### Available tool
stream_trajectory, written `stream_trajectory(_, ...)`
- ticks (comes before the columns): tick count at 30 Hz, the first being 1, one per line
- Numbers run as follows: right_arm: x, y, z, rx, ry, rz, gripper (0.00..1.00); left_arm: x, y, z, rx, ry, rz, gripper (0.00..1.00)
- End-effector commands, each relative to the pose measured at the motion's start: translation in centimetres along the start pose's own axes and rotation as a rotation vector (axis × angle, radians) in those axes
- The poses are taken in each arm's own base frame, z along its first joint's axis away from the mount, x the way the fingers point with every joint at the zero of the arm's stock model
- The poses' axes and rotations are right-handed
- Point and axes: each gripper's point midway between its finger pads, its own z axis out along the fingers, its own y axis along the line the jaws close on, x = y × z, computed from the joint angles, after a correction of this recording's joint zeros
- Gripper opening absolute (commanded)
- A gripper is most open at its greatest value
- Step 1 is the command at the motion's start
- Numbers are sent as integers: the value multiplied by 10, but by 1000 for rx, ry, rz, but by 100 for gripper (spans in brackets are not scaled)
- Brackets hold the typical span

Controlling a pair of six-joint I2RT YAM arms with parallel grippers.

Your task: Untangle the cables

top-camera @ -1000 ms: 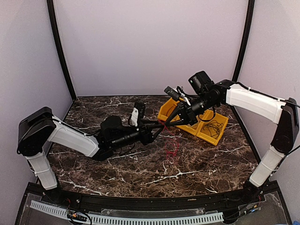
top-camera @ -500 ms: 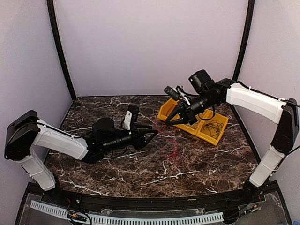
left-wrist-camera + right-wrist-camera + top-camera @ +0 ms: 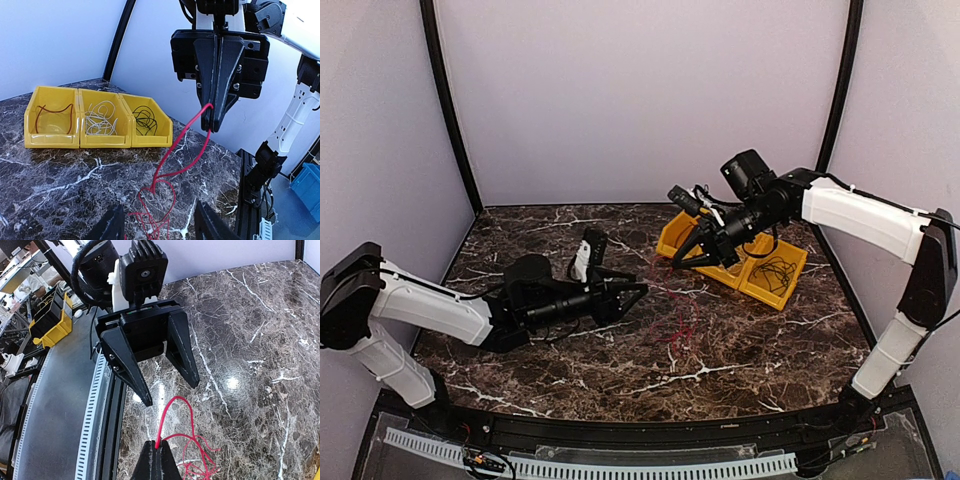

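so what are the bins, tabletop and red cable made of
Yellow bins: likely moulded plastic, glossy uniform walls. Tabletop: polished dark marble or marble-look laminate, white veins and glare. Red cable: probably plastic-sheathed wire, bending in loose loops.

Table [image 3: 570,350]: under everything.
Bins [image 3: 105,141]: three touching side by side, in a row at the far right of the table.
In the bins: coiled cables [image 3: 100,117] in each of the three.
Right gripper [image 3: 678,262]: above the table, near the left end of the row.
Cable [image 3: 173,144]: top end between the right gripper's fingertips — the rest hangs in a loose tangle above the table.
Left gripper [image 3: 638,290]: left of the right gripper, facing it.
Tangle: the cable's lower part, just ahead of the left gripper — not touching it.
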Motion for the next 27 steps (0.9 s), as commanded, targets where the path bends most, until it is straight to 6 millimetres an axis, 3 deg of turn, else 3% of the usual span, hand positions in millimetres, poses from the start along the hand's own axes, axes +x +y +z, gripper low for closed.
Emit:
stream_trajectory(1, -5, 7, 3, -24, -2, -21, 0, -17, -7, 13, 17, -33, 27, 49)
stream_trajectory(7, -5, 12, 3, -44, -5, -16, 0, -24, -3, 35, 8, -51, 29, 49)
stream_trajectory(15, -20, 35, -8, -98, -25, -68, 0, -24, 37, 61, -180, -94, 40, 41)
stream_trajectory(22, -57, 63, -30, -150, -55, -125, 0, -29, 61, 88, -209, -209, 15, 40)
stream_trajectory(24, -67, 68, -34, -151, -75, -157, 0, -21, 67, 102, -213, -214, 24, 41)
stream_trajectory(26, -74, 74, -38, -164, -92, -176, 0, -9, 82, 114, -272, -192, 39, 42)
stream_trajectory(27, -78, 77, -40, -174, -100, -186, 0, -3, 99, 118, -346, -193, 40, 42)
